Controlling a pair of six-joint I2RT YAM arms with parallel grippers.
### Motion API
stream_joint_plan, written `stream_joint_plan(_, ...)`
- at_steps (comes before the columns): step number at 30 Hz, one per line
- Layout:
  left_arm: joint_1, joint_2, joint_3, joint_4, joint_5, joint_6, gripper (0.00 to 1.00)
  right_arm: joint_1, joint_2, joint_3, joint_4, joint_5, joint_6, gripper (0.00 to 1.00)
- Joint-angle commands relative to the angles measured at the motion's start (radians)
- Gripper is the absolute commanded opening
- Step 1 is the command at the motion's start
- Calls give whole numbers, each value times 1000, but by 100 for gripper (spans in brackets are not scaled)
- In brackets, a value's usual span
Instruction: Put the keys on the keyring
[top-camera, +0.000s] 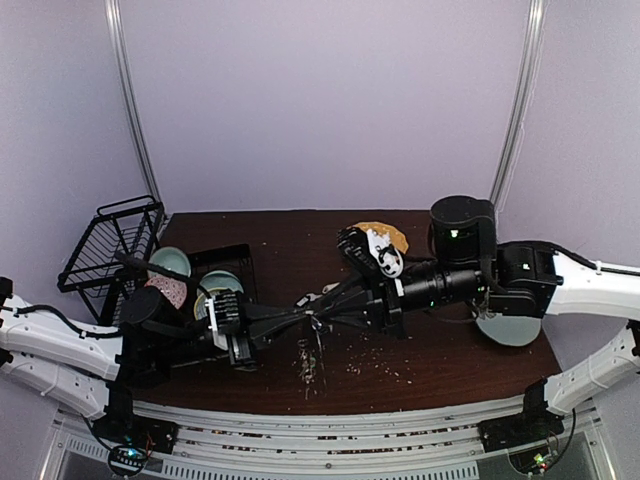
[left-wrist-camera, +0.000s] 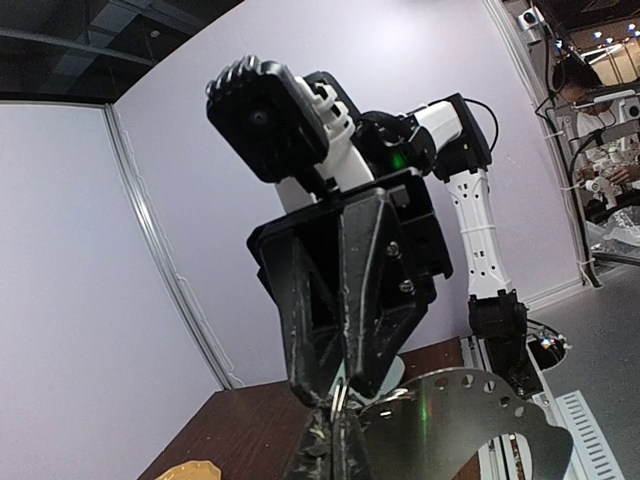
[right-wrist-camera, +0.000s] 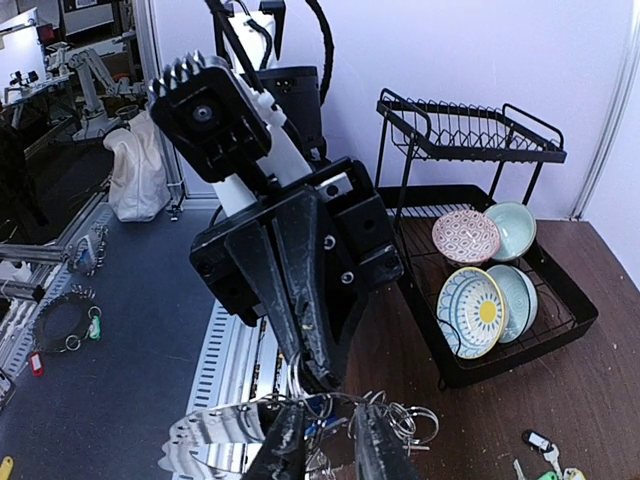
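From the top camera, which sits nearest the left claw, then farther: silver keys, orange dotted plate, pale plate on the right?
1. Small silver keys, just below the left gripper.
2. Round orange dotted plate, back right.
3. Pale round plate, far right, under the right arm.

Pale lilac walls, dark wooden table, grey floor
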Motion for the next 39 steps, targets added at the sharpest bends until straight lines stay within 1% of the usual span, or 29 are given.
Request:
stream_joint_plan(1,-5,-8,22,62,-11,-3,0,10,0,24,45,-41,0,21)
stream_joint_plan(4,-5,-8,26,43,-23,-1,0,11,1,23,34,-44,6,30)
stream_joint_plan(8,-5,-8,35,21,-36,4,0,19,16,36,20,-45,0,31)
stream_joint_plan(9,-5,-9,37,19,-35,4,0,22,19,39,19,-39,-1,29)
stream_joint_plan(10,-5,-9,35,20,-34,4,0,23,21,43,19,-30,0,24)
stream_joint_plan(11,-5,-11,36,19,-33,4,0,23,25,46,15,-19,0,21)
stream_joint_plan(13,-5,-13,35,22,-30,4,0,23,26,49,0,-3,-10,22)
stream_joint_plan(14,-5,-13,33,22,-29,4,0,24,24,46,1,4,-12,21)
stream_joint_plan(16,-5,-13,32,23,-26,3,0,24,21,45,6,15,-8,15)
stream_joint_plan(18,-5,-14,29,25,-23,1,0,23,22,46,1,28,-6,13)
stream_joint_plan(21,-5,-17,28,26,-19,3,0,24,22,47,-21,61,-10,12)
stream_joint_plan(22,-5,-18,28,26,-20,2,0,24,20,46,-30,72,-13,13)
stream_joint_plan(25,-5,-20,26,28,-21,1,0,23,17,42,-39,87,-20,19)
stream_joint_plan(30,-5,-19,26,24,-18,-2,0,24,23,48,-42,88,-22,19)
stream_joint_plan(31,-5,-19,28,20,-18,0,0,23,23,49,-40,87,-22,16)
stream_joint_plan(33,-5,-17,31,10,-17,1,0,24,21,50,-32,79,-20,6)
stream_joint_plan(35,-5,-16,32,3,-19,1,0,24,19,52,-29,70,-17,0)
stream_joint_plan(37,-5,-16,34,-10,-32,-6,0,24,19,56,-29,67,-5,0)
stream_joint_plan(39,-5,-16,39,-29,-83,-32,0,23,16,57,-23,88,23,0)
